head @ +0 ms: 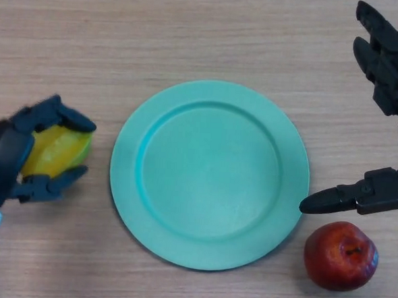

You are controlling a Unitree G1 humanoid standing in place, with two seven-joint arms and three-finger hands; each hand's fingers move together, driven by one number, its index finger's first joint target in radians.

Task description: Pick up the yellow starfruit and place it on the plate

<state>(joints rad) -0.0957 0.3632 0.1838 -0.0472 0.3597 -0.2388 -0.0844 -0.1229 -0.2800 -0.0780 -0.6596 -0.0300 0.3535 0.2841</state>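
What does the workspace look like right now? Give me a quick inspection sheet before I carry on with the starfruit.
Surface: wooden table, light grain.
Job's things: yellow starfruit at the left, beside the plate and not on it; green plate in the middle, nothing on it.
Clutter: red apple on the table, off the plate's lower right rim.
Hands: left hand curled round the starfruit; right hand open at the right edge, its thumb tip close to the plate's rim above the apple, holding nothing.
Cables: nothing seen.
Surroundings: nothing seen beyond the table.
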